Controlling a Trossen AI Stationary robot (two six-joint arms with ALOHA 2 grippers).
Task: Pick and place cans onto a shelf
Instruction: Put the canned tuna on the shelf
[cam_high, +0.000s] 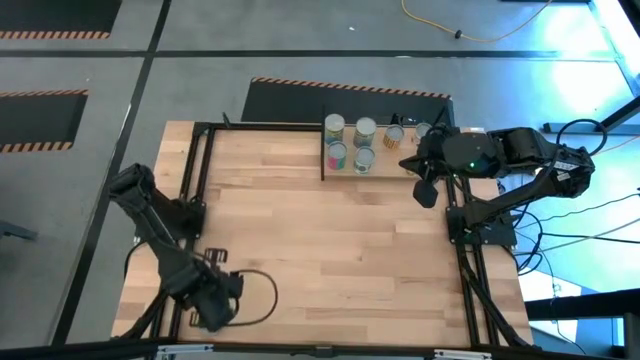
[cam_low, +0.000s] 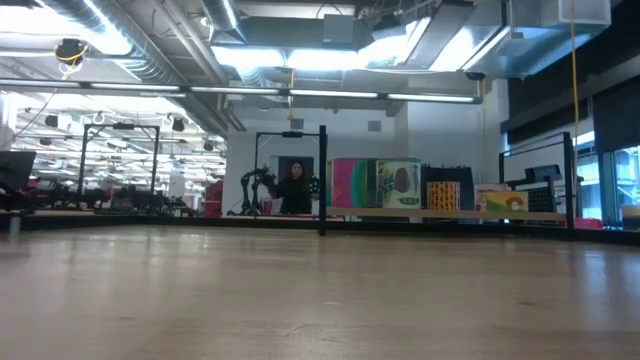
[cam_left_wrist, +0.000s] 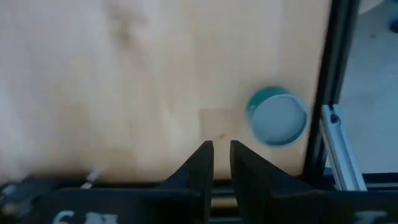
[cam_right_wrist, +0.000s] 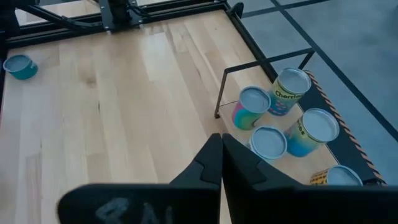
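Observation:
Several cans stand upright on the shelf (cam_high: 345, 172) at the table's far right; they show in the high view (cam_high: 364, 160), the right wrist view (cam_right_wrist: 254, 104) and the low view (cam_low: 398, 185). One teal can (cam_left_wrist: 278, 116) stands on its base on the table by the frame rail near my left gripper (cam_left_wrist: 222, 152). It also shows in the right wrist view (cam_right_wrist: 22, 65). My left gripper (cam_high: 215, 300) is open by a narrow gap and empty. My right gripper (cam_high: 425, 190) is shut and empty, on the near side of the shelf's right end.
A thin black upright panel (cam_high: 322, 150) bounds the shelf's left side. A black metal frame (cam_high: 195, 180) runs along the table's left, far and right edges. A black cable (cam_high: 265, 295) loops above the table near my left gripper. Bare tabletop (cam_high: 330, 250) lies between the arms.

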